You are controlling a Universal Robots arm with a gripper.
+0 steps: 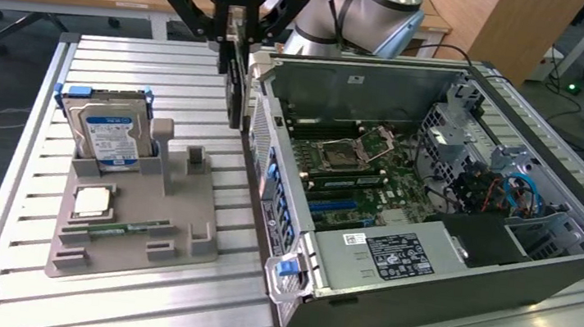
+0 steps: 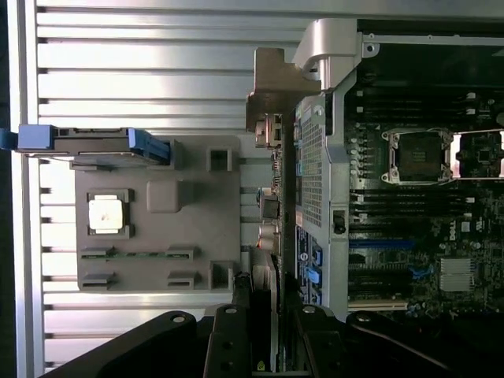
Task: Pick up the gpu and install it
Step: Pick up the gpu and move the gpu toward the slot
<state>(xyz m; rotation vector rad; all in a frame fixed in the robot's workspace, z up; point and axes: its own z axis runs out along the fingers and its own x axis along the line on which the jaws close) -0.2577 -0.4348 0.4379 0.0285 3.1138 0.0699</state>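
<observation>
**Gpu (image 1: 237, 91) hanging upright in the gripper (image 1: 238, 54) beside the open computer case (image 1: 458, 257)**

The slatted metal table (image 1: 111, 300) is carrying everything. The computer case is lying on its side towards the exterior view's right, with its cover off and the motherboard (image 1: 363, 167) facing up. The robot arm (image 1: 376, 8) is reaching in from behind the case.

A grey holder (image 1: 191, 226) is lying on the table to the exterior view's left of the case. A hard drive (image 1: 108, 134) with blue rails is standing on edge in the holder's far end. A square processor chip (image 1: 93, 202) is sitting in a pocket nearer the camera, and a narrow memory stick (image 1: 119, 229) is lying in a slot just beside it.

The gripper is clenching the gpu by its upper edge, with a finger pressing on each flat face. The card is hanging vertically and showing its thin dark edge. It is hanging over the table between the holder and the case's rear wall, just beside that wall. Whether it is touching the wall cannot be told.
</observation>
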